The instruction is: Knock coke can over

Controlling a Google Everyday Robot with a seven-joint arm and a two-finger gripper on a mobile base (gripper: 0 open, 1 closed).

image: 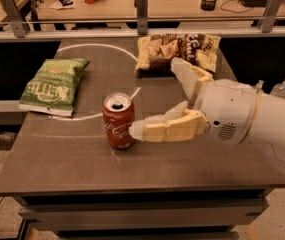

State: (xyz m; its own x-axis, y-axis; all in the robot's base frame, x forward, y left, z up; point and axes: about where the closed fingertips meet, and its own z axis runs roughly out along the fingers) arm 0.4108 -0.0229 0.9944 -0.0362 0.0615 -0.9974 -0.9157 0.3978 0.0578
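The coke can (118,121) is a small red can with white script and a silver top. It stands upright near the middle front of the dark table (72,169). My gripper (157,96) reaches in from the right, its two cream fingers spread wide apart. The near finger (162,128) points left and its tip touches or nearly touches the can's right side. The far finger (187,79) points up toward the back.
A green chip bag (54,85) lies on the table's left side. A brown and yellow chip bag (174,51) lies at the back, just behind my gripper. A railing and desks stand beyond the table. Two bottles (274,88) show at the right.
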